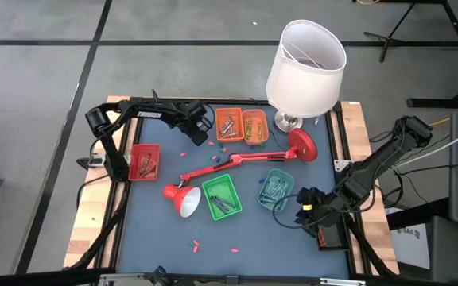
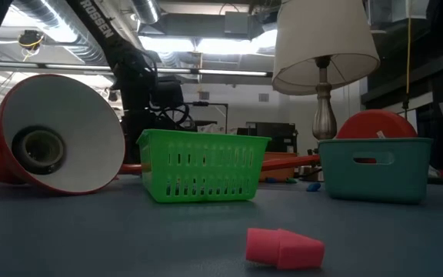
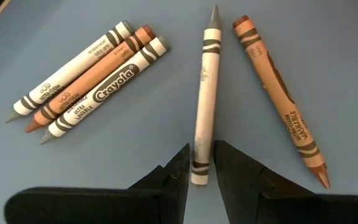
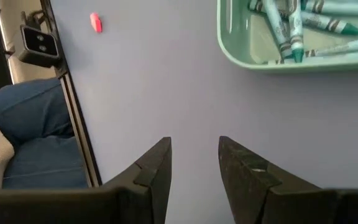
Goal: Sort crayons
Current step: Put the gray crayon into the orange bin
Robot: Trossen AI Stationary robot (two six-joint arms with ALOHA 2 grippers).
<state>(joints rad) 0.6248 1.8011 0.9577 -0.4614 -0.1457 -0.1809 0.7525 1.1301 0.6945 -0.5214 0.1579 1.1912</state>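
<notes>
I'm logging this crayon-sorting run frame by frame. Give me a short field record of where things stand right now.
left gripper: at the table's far side beside the orange tray, fingers either side of a grey crayon lying on the mat
nearby: brown crayon; three more crayons side by side
right gripper: open, empty, near the teal tray holding teal crayons
other trays: red tray, green tray
obstacle: red desk lamp lying across the mat

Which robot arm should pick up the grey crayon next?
Probably the left. The left gripper already has its fingers on either side of the grey crayon. The right gripper is open over bare table beside the teal tray.
</notes>
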